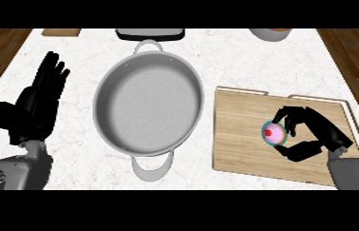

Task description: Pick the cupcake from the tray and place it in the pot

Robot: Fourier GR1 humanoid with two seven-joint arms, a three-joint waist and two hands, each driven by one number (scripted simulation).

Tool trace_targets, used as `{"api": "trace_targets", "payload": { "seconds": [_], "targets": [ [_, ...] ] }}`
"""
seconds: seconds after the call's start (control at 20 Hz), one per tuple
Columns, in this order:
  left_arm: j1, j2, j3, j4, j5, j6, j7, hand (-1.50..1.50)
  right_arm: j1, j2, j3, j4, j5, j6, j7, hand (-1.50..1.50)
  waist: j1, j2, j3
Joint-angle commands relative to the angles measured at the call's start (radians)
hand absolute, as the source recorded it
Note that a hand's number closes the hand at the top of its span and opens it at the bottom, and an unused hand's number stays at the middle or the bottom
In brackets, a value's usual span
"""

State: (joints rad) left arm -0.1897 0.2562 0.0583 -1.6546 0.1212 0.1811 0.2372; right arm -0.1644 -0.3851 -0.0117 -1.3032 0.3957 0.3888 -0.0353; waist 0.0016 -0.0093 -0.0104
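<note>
A pink-frosted cupcake (275, 133) with a teal wrapper and a red cherry on top sits on the wooden tray (242, 130) at the right. My right hand (312, 132) curls round it from the right, fingers above and thumb below. The grey pot (147, 104), wide and shallow with two loop handles, stands in the middle of the counter, left of the tray, with nothing inside. My left hand (41, 99) rests open at the left edge, fingers up.
A dark tray (150, 33) lies at the back edge beyond the pot. A grey container (270, 33) shows at the back right and a wooden board (61, 32) at the back left. Dark wooden floor borders the white marble counter (231, 63) on both sides.
</note>
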Motion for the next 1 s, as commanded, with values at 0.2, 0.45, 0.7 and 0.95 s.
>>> {"api": "trace_targets", "payload": {
  "seconds": [0.2,0.45,0.7,0.95],
  "targets": [
    [-0.036,-0.02,-0.059,0.007,0.005,-0.041,0.001,0.0,-0.15,0.308,0.411,-0.111,0.273,-0.085,0.231,1.5,0.145,0.004,-0.009],
    [-0.061,-0.026,-0.077,0.015,0.002,-0.047,0.016,0.0,-0.225,0.379,0.582,-0.132,0.359,-0.138,0.449,1.5,0.149,0.0,-0.002],
    [-0.064,-0.026,-0.069,0.036,0.001,-0.043,0.013,0.0,-0.286,0.381,0.658,-0.235,0.392,-0.302,0.638,1.5,0.128,-0.008,0.004],
    [-0.075,-0.032,-0.064,0.052,-0.012,-0.022,0.013,0.0,-0.37,0.384,0.733,-0.311,0.489,-0.527,0.839,1.5,0.102,-0.017,0.007]
  ]
}}
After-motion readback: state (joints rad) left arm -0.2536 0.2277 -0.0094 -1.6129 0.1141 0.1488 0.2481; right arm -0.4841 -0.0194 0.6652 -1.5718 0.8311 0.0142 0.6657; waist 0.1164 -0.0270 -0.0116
